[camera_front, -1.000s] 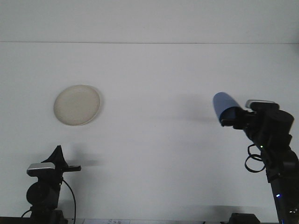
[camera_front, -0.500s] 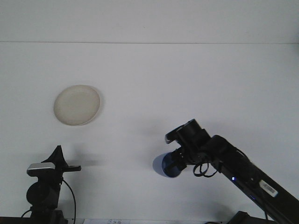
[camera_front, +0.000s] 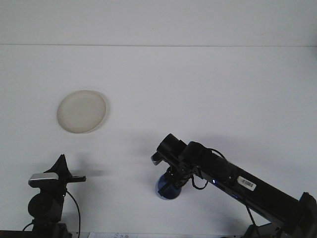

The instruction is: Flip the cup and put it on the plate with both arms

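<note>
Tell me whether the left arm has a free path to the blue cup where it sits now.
Probably yes. The table between the left gripper and the blue cup is bare, but the right gripper sits on top of the cup, so only its lower left side looks free to grasp.

Bright even light, washed-out white table (camera_front: pixel 208 89), soft faint shadows, slight blur.

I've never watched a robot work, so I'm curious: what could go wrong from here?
The right hand holds the cup low near the table's front edge, mostly hidden beneath the arm; if released tilted, it might tip or roll. The plate lies far to the left, so the left hand must fetch the cup. A poor grasp there could drop it.
</note>
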